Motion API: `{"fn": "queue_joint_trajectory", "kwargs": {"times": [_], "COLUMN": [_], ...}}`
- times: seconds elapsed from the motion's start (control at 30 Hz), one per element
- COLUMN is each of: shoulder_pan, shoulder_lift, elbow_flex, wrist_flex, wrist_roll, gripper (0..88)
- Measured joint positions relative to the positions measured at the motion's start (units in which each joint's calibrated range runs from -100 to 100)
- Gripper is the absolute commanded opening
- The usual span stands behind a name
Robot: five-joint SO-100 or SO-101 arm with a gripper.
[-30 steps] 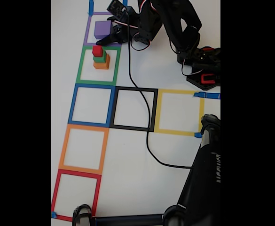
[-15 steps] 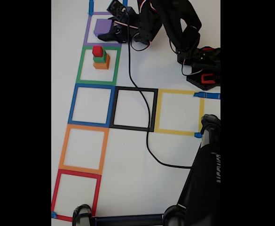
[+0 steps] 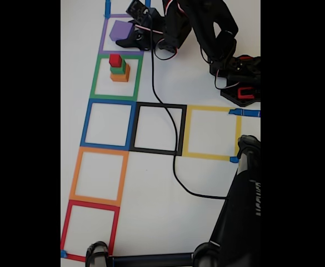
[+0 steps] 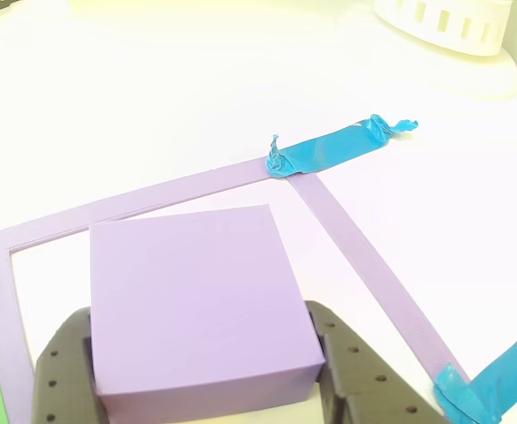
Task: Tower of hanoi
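Purple cube [image 4: 201, 300] is sitting inside the purple frame [image 4: 346, 234] on the white surface [image 3: 156, 183], with the claw [image 4: 205, 371] gripping it, one grey finger [image 4: 64, 371] pressing each side in the other view. In the fixed view the black arm [image 3: 201, 28] is reaching over that frame at the top of the column. Just below, in the green frame [image 3: 116, 78], a red block [image 3: 115, 60] is standing on a green block [image 3: 117, 69], itself on an orange block [image 3: 120, 74]. Blue tape [image 4: 333, 147] is pinning the purple frame's corner.
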State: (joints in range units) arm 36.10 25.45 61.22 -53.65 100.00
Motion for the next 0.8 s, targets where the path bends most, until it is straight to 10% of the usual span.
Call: {"fn": "queue_joint_trajectory", "kwargs": {"times": [0.4,0.8], "shoulder_pan": [-5.3,-3.0], "shoulder_lift": [-24.2,-42.7], "elbow_flex": [1.2,-34.2], "wrist_flex": [26.0,91.2], "wrist_roll": [0.0,0.0], "gripper": [13.7,13.5]}}
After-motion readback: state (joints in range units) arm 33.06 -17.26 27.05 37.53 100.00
